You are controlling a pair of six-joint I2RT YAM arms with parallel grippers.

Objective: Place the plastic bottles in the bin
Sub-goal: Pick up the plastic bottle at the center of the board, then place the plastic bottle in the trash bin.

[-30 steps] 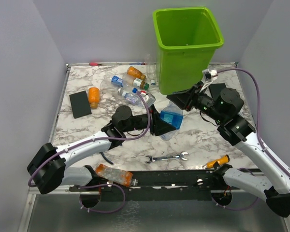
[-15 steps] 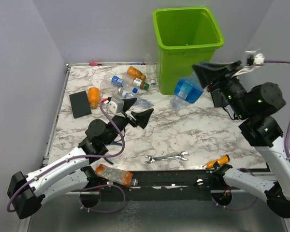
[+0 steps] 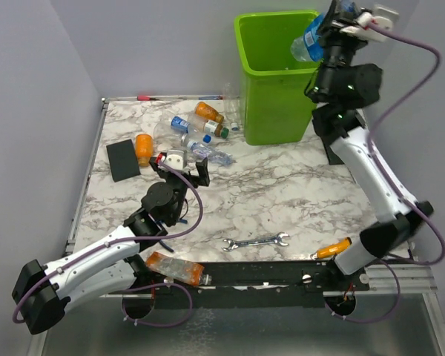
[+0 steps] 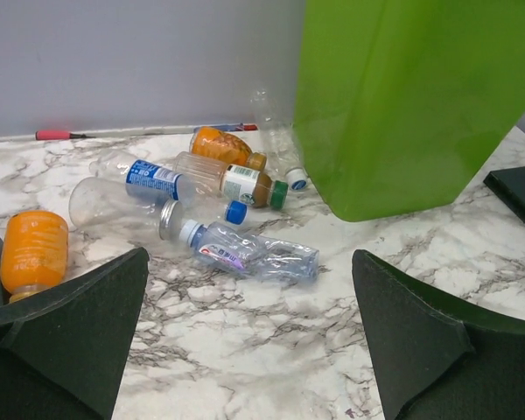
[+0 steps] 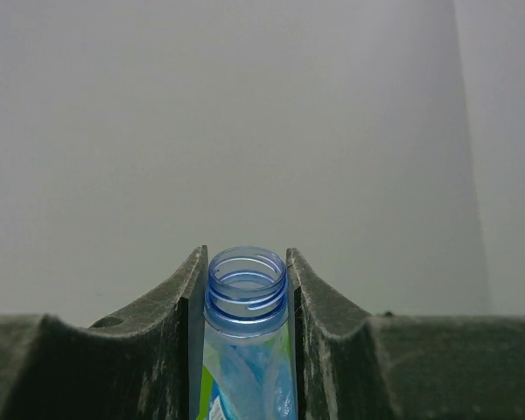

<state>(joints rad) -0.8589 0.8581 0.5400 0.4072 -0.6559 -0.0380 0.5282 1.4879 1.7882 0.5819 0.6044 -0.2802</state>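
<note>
The lime-green bin [image 3: 278, 81] stands at the back of the table; it fills the upper right of the left wrist view [image 4: 411, 96]. My right gripper [image 3: 328, 28] is high above the bin's right rim, shut on a crushed blue-labelled clear bottle [image 3: 308, 41] with no cap, its neck [image 5: 246, 284] squeezed between the fingers. My left gripper [image 3: 182, 169] hovers well above the table, open and empty [image 4: 249, 289]. Just beyond it lies a crushed clear bottle [image 4: 254, 255]. Behind that are several more bottles [image 3: 196, 127], and an orange one [image 4: 33, 254] lies to the left.
A crushed orange bottle [image 3: 174, 268] lies at the front edge by the left arm. A silver wrench [image 3: 256, 242] and an orange-handled screwdriver [image 3: 334, 248] lie near the front. Black blocks sit at left [image 3: 122, 159] and right [image 4: 516, 188]. A red pen [image 4: 57, 135] lies along the back wall.
My left gripper let go of the blue-labelled bottle, opened wide and drew back left. My right gripper carried that bottle up above the bin's rim.
</note>
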